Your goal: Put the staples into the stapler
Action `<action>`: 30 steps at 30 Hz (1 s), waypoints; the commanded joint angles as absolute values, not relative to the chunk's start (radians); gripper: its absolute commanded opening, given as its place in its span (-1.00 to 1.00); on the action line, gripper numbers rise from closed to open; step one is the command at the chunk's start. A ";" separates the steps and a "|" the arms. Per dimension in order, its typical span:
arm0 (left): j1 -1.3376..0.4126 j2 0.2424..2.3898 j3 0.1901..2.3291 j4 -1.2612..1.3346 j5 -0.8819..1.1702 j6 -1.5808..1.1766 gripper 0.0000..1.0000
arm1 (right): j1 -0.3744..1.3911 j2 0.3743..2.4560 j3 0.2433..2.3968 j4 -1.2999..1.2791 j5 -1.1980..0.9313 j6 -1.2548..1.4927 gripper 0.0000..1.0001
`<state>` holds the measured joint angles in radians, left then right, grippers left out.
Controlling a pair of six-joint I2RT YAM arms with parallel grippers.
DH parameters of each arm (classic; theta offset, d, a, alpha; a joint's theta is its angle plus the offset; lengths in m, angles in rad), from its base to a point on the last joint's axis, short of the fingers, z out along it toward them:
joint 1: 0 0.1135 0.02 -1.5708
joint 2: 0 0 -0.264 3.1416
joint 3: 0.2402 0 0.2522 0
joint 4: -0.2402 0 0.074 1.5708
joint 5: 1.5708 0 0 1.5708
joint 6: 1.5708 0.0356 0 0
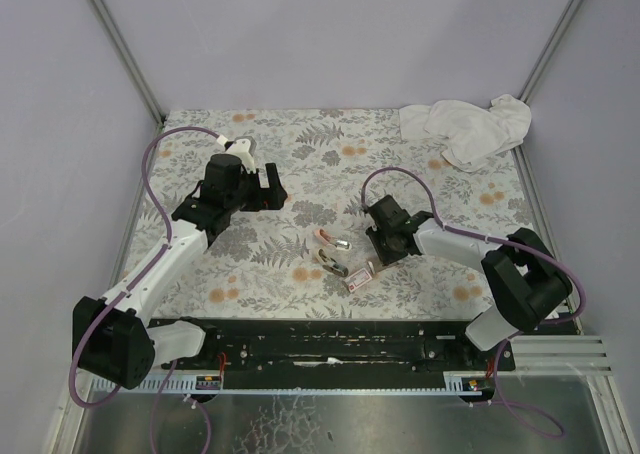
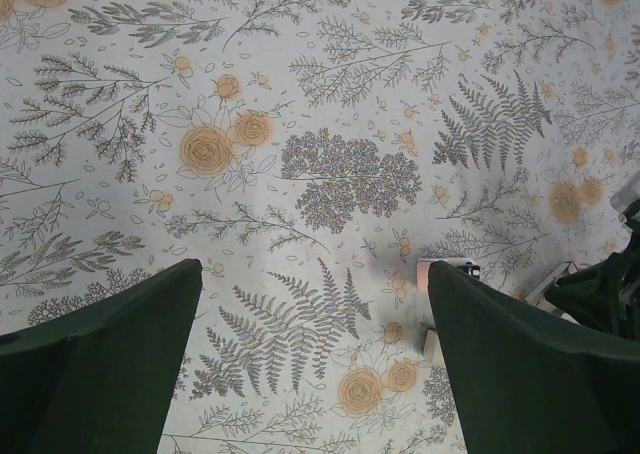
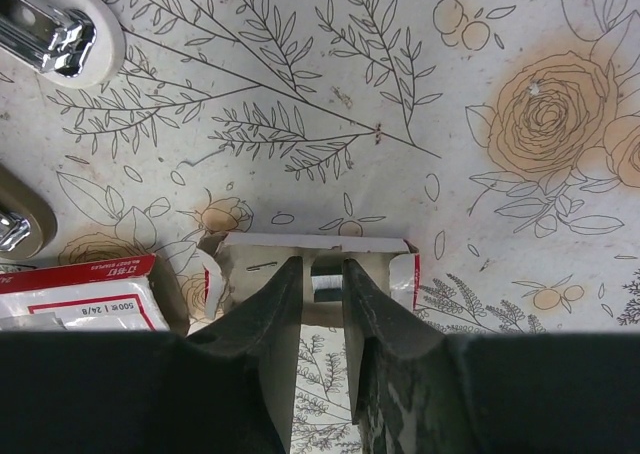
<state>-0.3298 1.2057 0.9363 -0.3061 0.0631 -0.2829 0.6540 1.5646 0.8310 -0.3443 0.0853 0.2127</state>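
Observation:
Two staplers lie on the floral cloth at mid-table. In the right wrist view the white one with chrome metal is at the top left. The staples box lies just right of them: a red-and-white sleeve and a tan inner tray pulled out beside it. My right gripper reaches into the tray, jaws narrowed onto a silvery strip of staples that fills the gap. My left gripper hovers open over bare cloth, well left of the staplers.
A crumpled white cloth lies at the back right corner. Metal frame rails and plain walls bound the table. The right arm shows dark at the edge of the left wrist view.

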 commanded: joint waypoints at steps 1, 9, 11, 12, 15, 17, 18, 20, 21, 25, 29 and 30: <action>-0.323 1.209 0.936 -0.249 0.069 -0.290 0.89 | 0.670 1.572 0.863 -0.332 0.090 0.204 -0.43; -0.322 1.205 0.935 -0.249 0.069 -0.291 0.89 | 0.675 1.575 0.856 -0.339 0.116 0.212 -0.46; -0.322 1.204 0.934 -0.248 0.069 -0.291 0.89 | 0.676 1.575 0.853 -0.338 0.123 0.216 -0.52; -0.322 1.202 0.934 -0.248 0.068 -0.291 0.89 | 0.677 1.577 0.854 -0.340 0.127 0.217 -0.55; -0.322 1.194 0.929 -0.243 0.069 -0.291 0.89 | 0.676 1.564 0.857 -0.346 0.126 0.223 -0.64; -0.322 1.183 0.922 -0.233 0.078 -0.289 0.89 | 0.676 1.543 0.861 -0.348 0.106 0.228 -0.65; -0.322 1.174 0.917 -0.224 0.091 -0.286 0.89 | 0.675 1.528 0.868 -0.350 0.092 0.230 -0.66; -0.322 1.146 0.900 -0.192 0.138 -0.274 0.88 | 0.674 1.499 0.885 -0.362 0.058 0.236 -0.66; -0.323 1.128 0.888 -0.166 0.171 -0.269 0.87 | 0.670 1.483 0.895 -0.369 0.037 0.242 -0.66; -0.353 1.032 0.822 -0.033 0.286 -0.284 0.85 | 0.627 1.436 0.951 -0.385 -0.097 0.281 -0.66; -0.480 0.895 0.707 0.171 0.325 -0.285 0.82 | 0.584 1.401 1.030 -0.412 -0.314 0.360 -0.66; -0.527 0.858 0.663 0.239 0.323 -0.275 0.82 | 0.578 1.389 1.048 -0.411 -0.366 0.384 -0.66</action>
